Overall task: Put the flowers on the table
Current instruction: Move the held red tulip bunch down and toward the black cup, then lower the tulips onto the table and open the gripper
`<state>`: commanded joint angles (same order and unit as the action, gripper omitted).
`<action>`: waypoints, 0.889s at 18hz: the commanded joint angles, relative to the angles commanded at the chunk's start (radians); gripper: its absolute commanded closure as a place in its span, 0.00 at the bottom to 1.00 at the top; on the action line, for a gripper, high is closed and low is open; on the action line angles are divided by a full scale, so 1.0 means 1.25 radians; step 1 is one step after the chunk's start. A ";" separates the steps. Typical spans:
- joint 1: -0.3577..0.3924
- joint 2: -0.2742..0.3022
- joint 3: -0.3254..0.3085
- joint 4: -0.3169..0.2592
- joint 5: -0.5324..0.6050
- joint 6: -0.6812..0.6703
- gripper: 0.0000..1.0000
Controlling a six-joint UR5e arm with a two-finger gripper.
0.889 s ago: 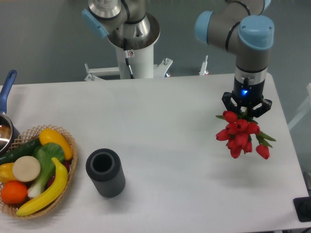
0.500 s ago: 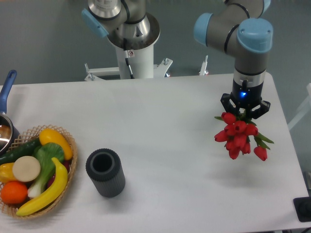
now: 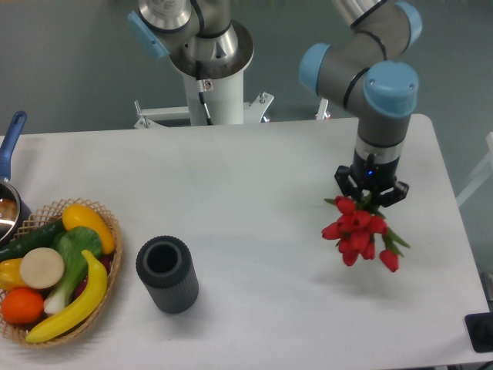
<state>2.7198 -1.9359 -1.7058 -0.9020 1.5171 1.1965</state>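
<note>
Above table right side: arm vertical, pincer pointing down, gripping flowers aloft.

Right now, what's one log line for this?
pincer: shut on flowers | flowers: hanging above table, not down yet | next: probably lower, let go

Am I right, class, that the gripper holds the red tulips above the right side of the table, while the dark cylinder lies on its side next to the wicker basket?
Not quite. The camera view shows the dark cylinder standing upright, its open end up, beside the wicker basket. The rest holds: the gripper holds the red tulips above the right side of the table.
</note>
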 joint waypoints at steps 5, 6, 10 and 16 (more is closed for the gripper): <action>0.000 -0.005 -0.001 0.006 -0.011 0.000 0.00; 0.001 -0.005 -0.001 0.006 -0.010 0.000 0.00; 0.007 0.002 -0.004 0.020 -0.011 -0.027 0.00; 0.037 0.020 -0.004 0.028 -0.011 -0.018 0.00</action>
<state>2.7657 -1.9114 -1.7104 -0.8667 1.5033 1.1735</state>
